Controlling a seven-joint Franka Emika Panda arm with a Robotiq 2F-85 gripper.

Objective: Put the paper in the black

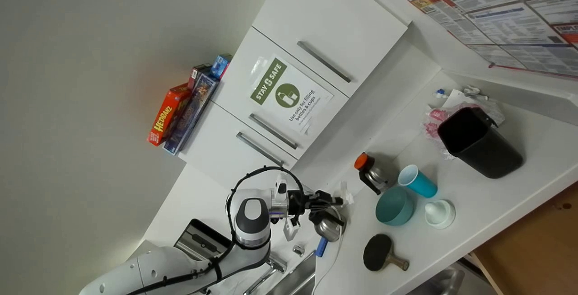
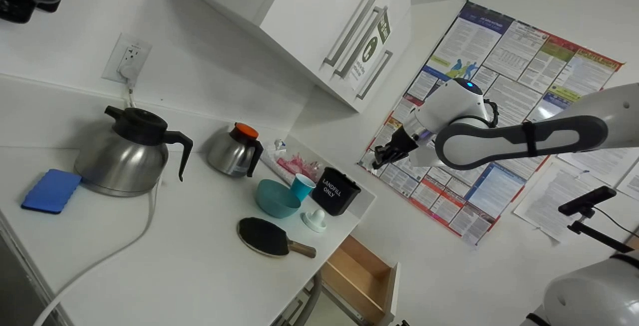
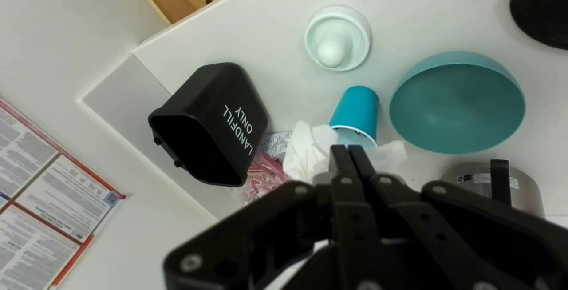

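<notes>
The paper is a white crumpled wad [image 3: 306, 152] pinched between my fingertips. It sticks out on both sides of my gripper [image 3: 348, 150] in the wrist view. In an exterior view the paper [image 1: 346, 194] shows at the tips of my gripper [image 1: 339, 202], held above the counter. In an exterior view my gripper [image 2: 379, 159] is up in front of the wall posters, and the paper is hard to make out there. The black bin [image 3: 226, 99], marked "LANDFILL ONLY", stands on the counter to the left of my fingertips in the wrist view, its opening visible. It shows in both exterior views [image 1: 490, 152] [image 2: 334, 191].
A blue cup [image 3: 357, 110], a teal bowl [image 3: 457, 108] and a white juicer-like dish [image 3: 339, 37] stand near the bin. Plastic wrapping [image 3: 262, 176] lies beside it. Steel jugs [image 2: 232, 154] [image 2: 130, 161] and a paddle [image 2: 262, 236] are farther along. An open drawer [image 2: 357, 276] is below.
</notes>
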